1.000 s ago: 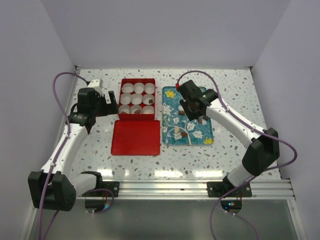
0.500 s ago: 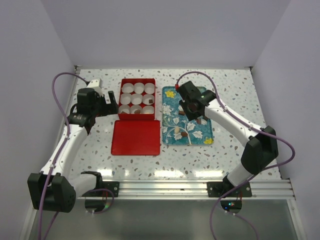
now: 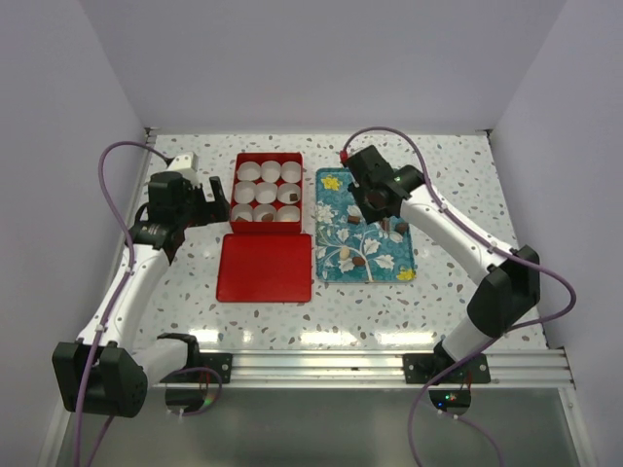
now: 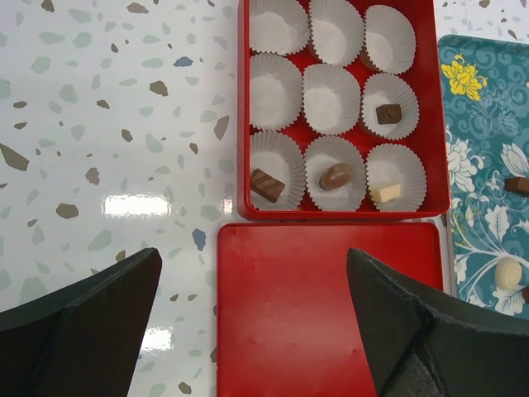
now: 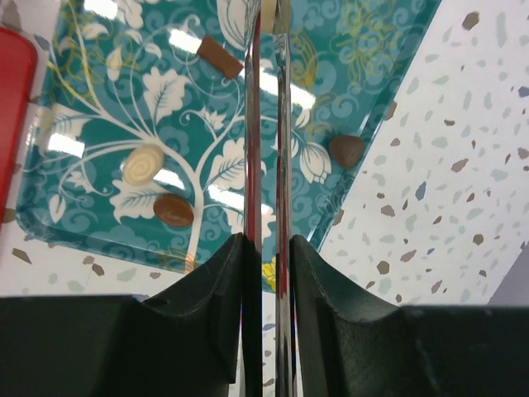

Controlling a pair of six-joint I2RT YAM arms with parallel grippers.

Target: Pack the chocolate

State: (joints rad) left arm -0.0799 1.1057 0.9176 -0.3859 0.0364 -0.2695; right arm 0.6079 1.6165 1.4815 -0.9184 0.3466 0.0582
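The red box [image 3: 267, 192] holds white paper cups, and four of them contain chocolate: a brown bar [image 4: 267, 184], a brown oval [image 4: 335, 175], a cream piece [image 4: 385, 193] and a dark square [image 4: 388, 113]. Loose pieces lie on the teal tray [image 3: 387, 272]: a brown bar [image 5: 219, 57], a cream oval [image 5: 144, 163], a brown oval [image 5: 173, 210] and a dark round one [image 5: 346, 150]. My right gripper [image 5: 269, 244] hovers over the tray [image 5: 91, 124], shut on thin metal tweezers [image 5: 282, 124] whose tips run out of view. My left gripper [image 4: 256, 331] is open and empty, above the table, left of the red box.
The red lid [image 3: 264, 267] lies flat in front of the box, a small gap from the tray's left edge. It also shows in the left wrist view [image 4: 326, 306]. White walls close in the speckled table on the left, the back and the right.
My right gripper has moved a little toward the far side of the tray. The left arm has barely moved.
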